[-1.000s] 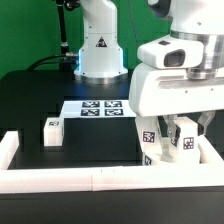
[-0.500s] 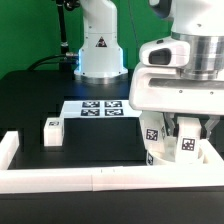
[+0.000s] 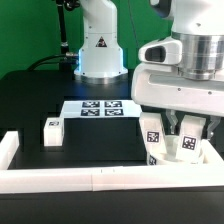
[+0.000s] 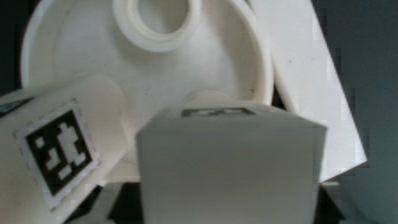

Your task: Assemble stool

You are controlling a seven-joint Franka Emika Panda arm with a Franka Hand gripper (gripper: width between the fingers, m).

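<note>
A white robot arm is reaching down to the near corner of a black table [image 3: 40, 95], on the exterior view's right. Its bulky white hand is filling the upper right of that view. The gripper [image 3: 176, 128] is hanging low around the right-hand one of two short, chunky white stool legs, each showing a black-and-white square tag: the first leg [image 3: 152, 140] on the exterior view's left and the second leg [image 3: 190, 146] on its right. Both are standing upright, close against the gripper. The jaws are standing partly open, but it cannot be told whether they are gripping anything.

The wrist view is looking down onto the seat disc [image 4: 214, 70] — a round, shallow white piece with a raised ring [image 4: 157, 25] around a hole. A big-tagged leg [image 4: 63, 140] is showing at one side, tilted in the picture, and a plain-faced leg [image 4: 231, 160] is standing in the middle, in front of the seat disc. It is unclear whether either is touching the seat.

A lone leg [image 3: 52, 130] is sitting on the table well apart from the others, toward the exterior view's left. The marker board [image 3: 100, 107] is lying flat further back, in front of the arm's base [image 3: 100, 45]. A long white border rail [image 3: 90, 178] is running along the table's near edge, just in front of the two legs — a shorter side rail [image 3: 10, 148] is meeting it at the exterior view's left.
</note>
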